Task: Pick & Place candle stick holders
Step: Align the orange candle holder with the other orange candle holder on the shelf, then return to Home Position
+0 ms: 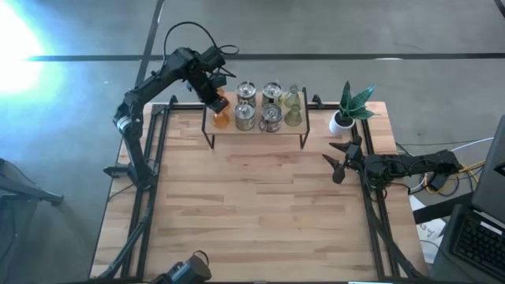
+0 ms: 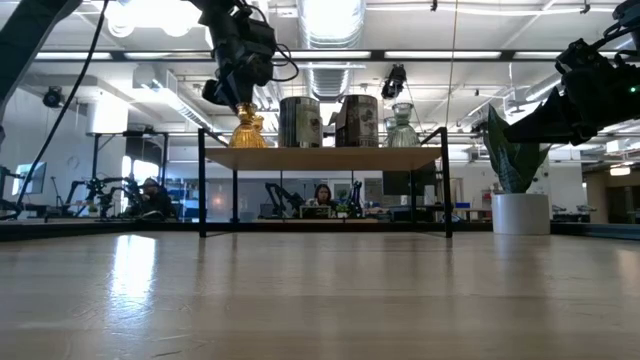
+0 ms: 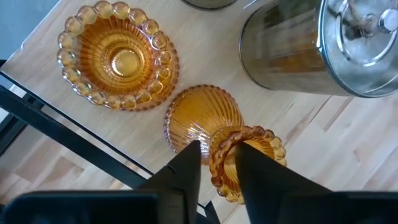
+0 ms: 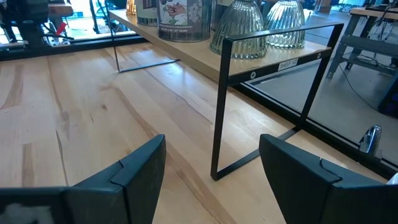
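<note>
The left gripper's (image 3: 219,163) two dark fingers (image 3: 186,168) are straddling the beaded rim of an orange candle stick holder (image 3: 205,121), one finger inside the cup and one outside, pinching the rim narrowly; whether they are pressing firmly on the glass is not clear. That holder is standing upright at the left end of a low wooden shelf (image 1: 256,130) on black metal legs, set along the far edge of the table (image 1: 252,213). Just beside it a second orange holder (image 3: 118,56) is sitting with its ribbed bowl facing up, apart from the gripped one. Further along the shelf, silvery canisters (image 1: 245,117) are standing in two rows, and pale green holders (image 1: 293,117) are occupying the right end near the shelf's leg. In the low view the left gripper (image 2: 240,95) is hanging from above onto the orange holder's top. The right gripper (image 4: 211,168) is hovering low over the table at the right side, its fingers (image 4: 140,171) spread wide and gripping nothing, pointing toward the shelf's right leg. A green plant in a white pot (image 1: 347,110) is standing on the table just right of the shelf, near the right arm (image 1: 394,167).
</note>
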